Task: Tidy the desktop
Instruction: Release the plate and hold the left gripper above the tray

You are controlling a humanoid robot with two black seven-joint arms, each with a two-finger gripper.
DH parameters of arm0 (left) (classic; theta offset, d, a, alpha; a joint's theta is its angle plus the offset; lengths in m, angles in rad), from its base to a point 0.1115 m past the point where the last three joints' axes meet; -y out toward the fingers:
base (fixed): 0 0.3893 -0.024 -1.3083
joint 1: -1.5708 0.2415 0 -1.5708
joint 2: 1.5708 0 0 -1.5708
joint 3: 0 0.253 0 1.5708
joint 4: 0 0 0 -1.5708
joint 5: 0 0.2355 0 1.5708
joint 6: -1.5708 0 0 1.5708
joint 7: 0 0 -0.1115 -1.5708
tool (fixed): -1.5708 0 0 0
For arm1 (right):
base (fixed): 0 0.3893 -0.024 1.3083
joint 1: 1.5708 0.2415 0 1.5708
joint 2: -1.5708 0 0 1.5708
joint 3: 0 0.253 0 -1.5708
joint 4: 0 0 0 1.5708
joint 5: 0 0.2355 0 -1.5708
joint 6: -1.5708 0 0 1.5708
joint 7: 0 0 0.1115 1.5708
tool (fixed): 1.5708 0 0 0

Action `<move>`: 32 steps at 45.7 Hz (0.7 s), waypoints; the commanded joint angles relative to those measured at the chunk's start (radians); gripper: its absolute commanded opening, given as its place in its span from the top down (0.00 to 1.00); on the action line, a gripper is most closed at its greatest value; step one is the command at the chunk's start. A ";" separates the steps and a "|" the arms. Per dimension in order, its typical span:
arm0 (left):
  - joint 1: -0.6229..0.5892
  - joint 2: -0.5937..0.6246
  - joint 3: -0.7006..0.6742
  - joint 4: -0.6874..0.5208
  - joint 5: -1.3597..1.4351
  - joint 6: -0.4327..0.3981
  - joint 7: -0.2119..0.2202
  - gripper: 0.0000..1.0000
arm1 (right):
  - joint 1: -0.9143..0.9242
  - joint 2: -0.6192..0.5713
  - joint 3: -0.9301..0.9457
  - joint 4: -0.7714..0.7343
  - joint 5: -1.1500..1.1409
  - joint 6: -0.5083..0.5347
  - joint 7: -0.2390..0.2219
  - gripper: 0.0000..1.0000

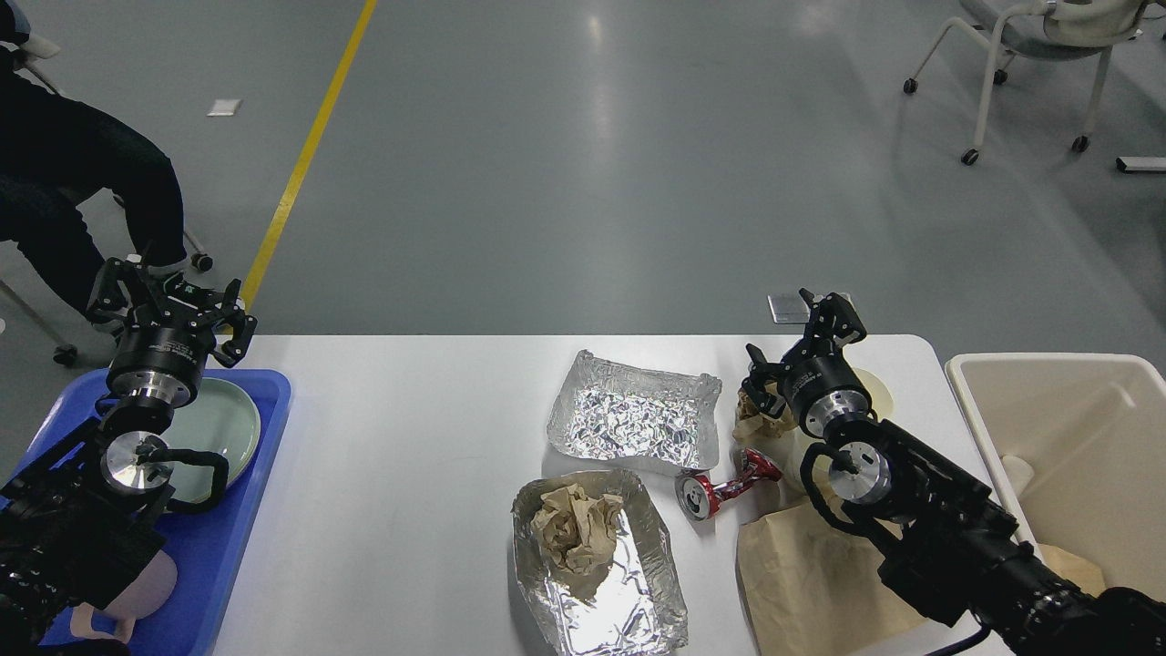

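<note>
Head view: white desktop [410, 456] fills the lower middle of the frame, between a blue tray [214, 547] at its left end and a beige bin [1075, 456] just off its right end. Left gripper [168, 305] hovers over the tray's far corner, fingers spread wide, nothing between them. A pale green plate [214, 428] lies in the tray, partly hidden by the left arm. Right gripper [802, 342] sits above the far right part of the desktop, jaws spread apart, empty, next to a crumpled brown paper wad [751, 415]. On the desktop: an empty foil tray [633, 415], a nearer foil tray [601, 565] holding crumpled brown paper [574, 533], a crushed red can [720, 487] between the trays and the right arm, a flat brown paper bag [802, 574] partly under that arm.
</note>
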 commanded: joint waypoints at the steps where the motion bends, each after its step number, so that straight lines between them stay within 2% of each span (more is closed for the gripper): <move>1: 0.000 0.000 0.000 0.000 0.000 0.000 0.001 0.03 | 0.000 0.000 0.000 0.000 0.000 0.000 0.000 0.00; 32: 0.000 0.000 0.000 0.000 0.000 0.000 -0.001 0.03 | 0.000 0.005 0.000 0.000 0.000 -0.002 0.001 0.00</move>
